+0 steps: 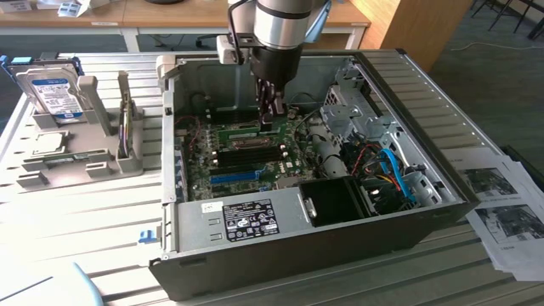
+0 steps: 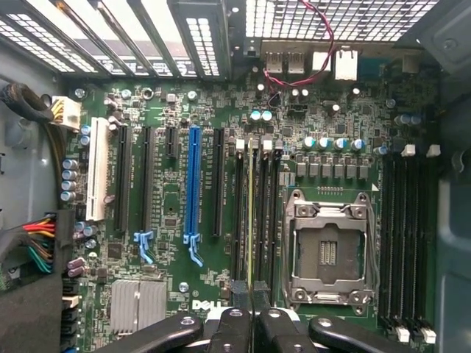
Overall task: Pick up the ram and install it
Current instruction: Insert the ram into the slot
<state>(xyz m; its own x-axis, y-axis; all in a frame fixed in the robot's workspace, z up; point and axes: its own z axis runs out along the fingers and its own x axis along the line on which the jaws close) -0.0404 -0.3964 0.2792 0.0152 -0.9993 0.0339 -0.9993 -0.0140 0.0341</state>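
Claw (image 2: 251,296) closed on the ram (image 2: 250,206), apparently poised edge-on over the black slots (image 2: 263,213) beneath it; insertion in hand, needing square alignment.

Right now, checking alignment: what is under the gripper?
The ram, edge-on in the shut gripper, over the black slots beside the CPU socket. The one directly beneath is covered by the ram, so seating cannot be told.

Reaches into the open computer case (image 1: 340,245) with the claw (image 1: 269,123), pinches the green ram (image 1: 239,132) at its tips, right over the black slots (image 1: 255,153) below the claw.
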